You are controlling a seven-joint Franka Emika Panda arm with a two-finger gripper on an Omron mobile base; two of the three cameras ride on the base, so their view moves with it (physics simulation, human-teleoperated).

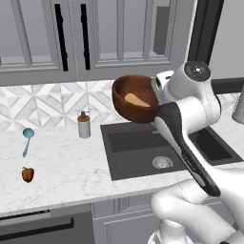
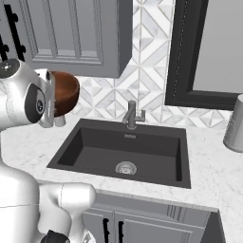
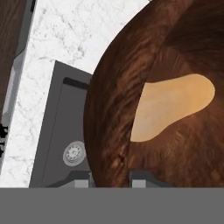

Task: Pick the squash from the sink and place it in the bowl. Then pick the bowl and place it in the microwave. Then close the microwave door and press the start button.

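Observation:
The dark reddish-brown bowl [image 1: 128, 93] [image 2: 66, 92] [image 3: 127, 78] hangs in the air, tilted, above the left rear part of the sink [image 1: 138, 152] [image 2: 95, 142] [image 3: 57, 127]. Inside it lies the tan squash [image 1: 137, 100] [image 3: 175, 105]. My gripper [image 1: 157, 93] [image 3: 111, 180] is shut on the bowl's rim, one finger inside the wall and one outside. In the right base view my hand shows beside the bowl. The sink basin holds nothing but its silver drain [image 2: 126, 167]. The microwave and its door are out of view.
On the counter left of the sink stand a soap dispenser [image 1: 84, 125], a blue spoon [image 1: 27, 140] and a small red pepper [image 1: 27, 174]. A faucet [image 2: 132, 115] rises behind the basin. A grey canister [image 2: 235, 126] stands at the right. Wall cabinets [image 1: 95, 33] hang above.

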